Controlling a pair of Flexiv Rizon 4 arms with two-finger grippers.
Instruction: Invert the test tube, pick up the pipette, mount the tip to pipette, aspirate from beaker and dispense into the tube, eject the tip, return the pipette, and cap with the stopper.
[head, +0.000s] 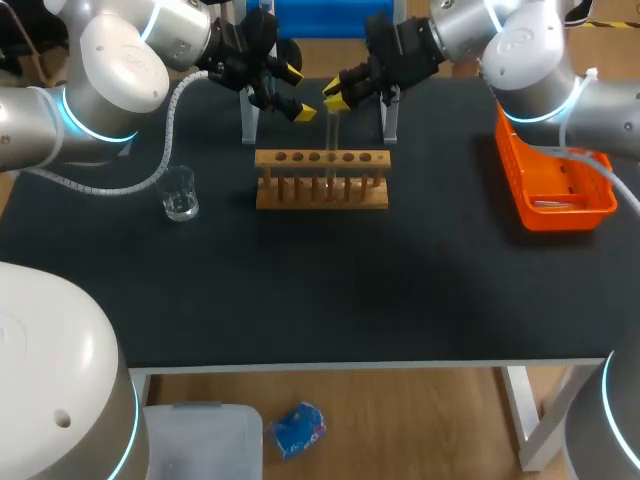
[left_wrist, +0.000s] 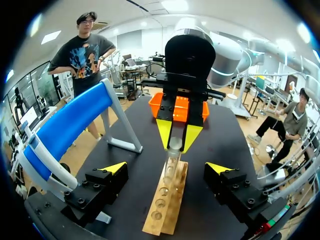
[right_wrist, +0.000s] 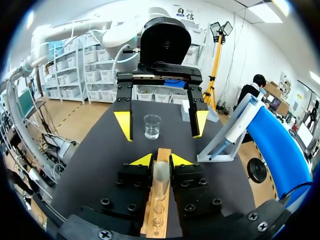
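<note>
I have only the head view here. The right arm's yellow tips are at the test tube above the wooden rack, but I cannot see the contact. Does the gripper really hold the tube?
Observer: Yes. In the right wrist view, both fingers of the right gripper press the test tube from two sides, so it is shut on the tube.
Operator: Thank you. And the left one, close beside it? From above I cannot judge its opening.
Observer: In the left wrist view, the left gripper is open. Its fingers stand wide apart and touch nothing. The tube is ahead of them, not between them.
</note>
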